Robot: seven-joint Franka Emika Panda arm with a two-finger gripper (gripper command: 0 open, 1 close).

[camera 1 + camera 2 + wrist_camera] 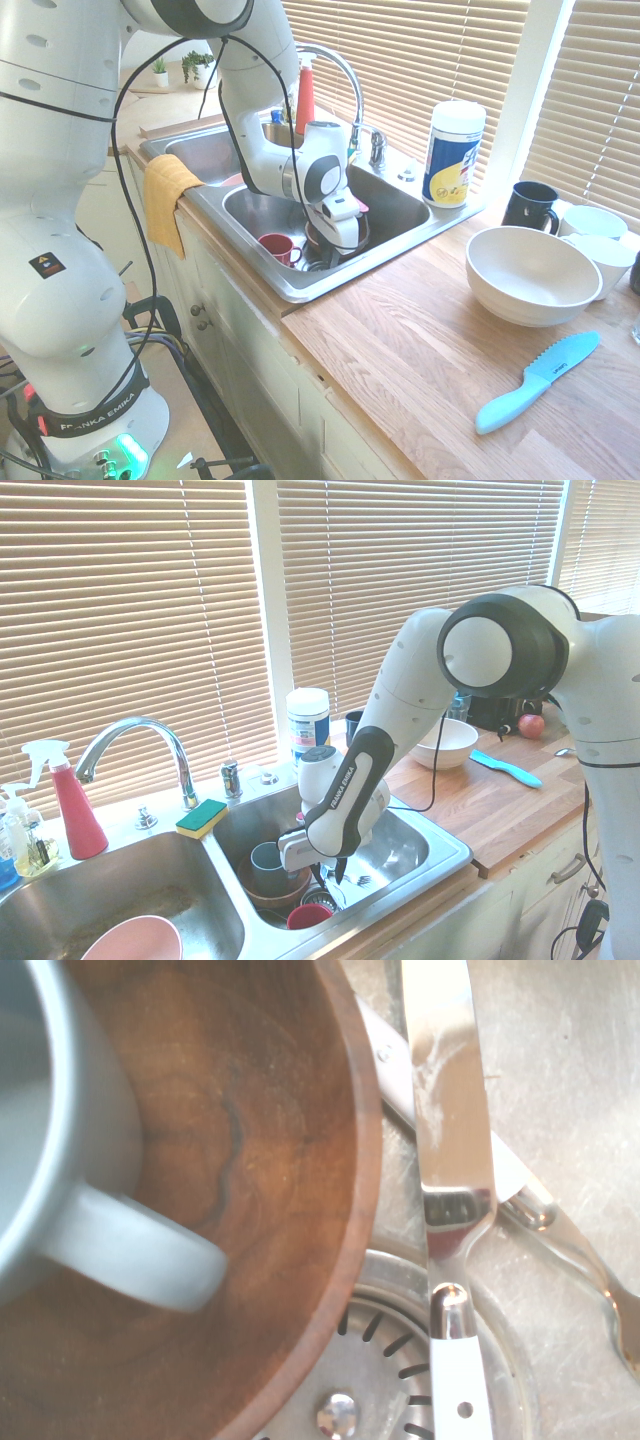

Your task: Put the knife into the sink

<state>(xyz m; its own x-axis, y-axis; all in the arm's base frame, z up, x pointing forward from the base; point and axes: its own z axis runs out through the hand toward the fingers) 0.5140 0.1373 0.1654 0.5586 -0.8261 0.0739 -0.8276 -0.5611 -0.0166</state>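
The knife (452, 1150) showed best in the wrist view: a slim shiny metal piece over the steel floor of the sink (420, 228), its blade running past the rim of a brown wooden bowl (270, 1160) and its handle end above the slotted drain (400, 1360). Another piece of cutlery (560, 1240) crossed beneath it. Whether the knife lay on the floor or hung from the fingers could not be told. The gripper (335, 868) pointed straight down inside the right-hand basin, beside the bowl; its fingers were dark and close together in the second exterior view, but whether they clamped the knife could not be told. A grey-blue mug (268, 860) stood in the bowl and a small red cup (277, 246) sat near the front wall. On the wooden counter (420, 360), well apart, lay a light-blue knife (537, 381) near a large white bowl (527, 273)
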